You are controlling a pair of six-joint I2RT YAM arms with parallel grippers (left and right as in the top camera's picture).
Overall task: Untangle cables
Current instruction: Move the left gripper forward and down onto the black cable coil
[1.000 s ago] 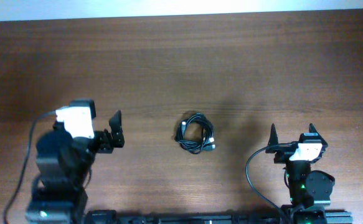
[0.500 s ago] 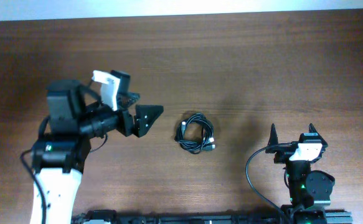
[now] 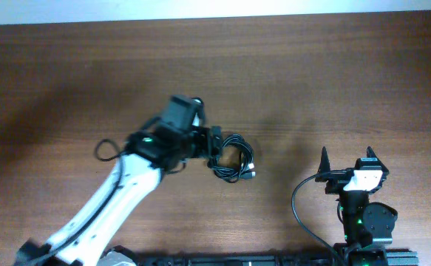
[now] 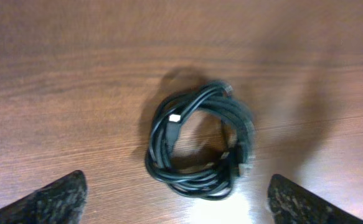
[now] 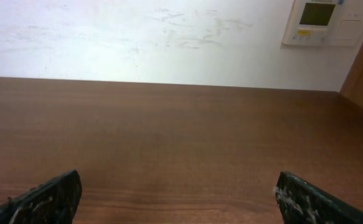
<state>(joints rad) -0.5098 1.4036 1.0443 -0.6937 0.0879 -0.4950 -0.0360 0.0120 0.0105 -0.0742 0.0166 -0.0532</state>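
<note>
The cables [image 3: 233, 177] lie as one small black knotted coil on the wooden table [image 3: 311, 81], near its middle. My left arm stretches across from the front left, and my left gripper [image 3: 215, 146] hovers open at the coil's left edge. From the left wrist, the cables [image 4: 197, 182] sit just ahead of my left gripper [image 4: 178, 202], with light plug tips showing inside the loop. Its two fingertips [image 4: 56, 199] stand wide apart and touch nothing. My right gripper [image 3: 346, 164] is parked open at the front right, well away from the coil. From the right wrist, my right gripper [image 5: 181, 199] frames only bare table.
The right arm's own thick black wire [image 3: 298, 199] loops beside its base. A white wall [image 5: 137, 37] with a small control panel [image 5: 321, 22] stands behind the table's far edge.
My left arm has swung from the front left of the table down and right to the coil. The coil and the right arm have not moved.
</note>
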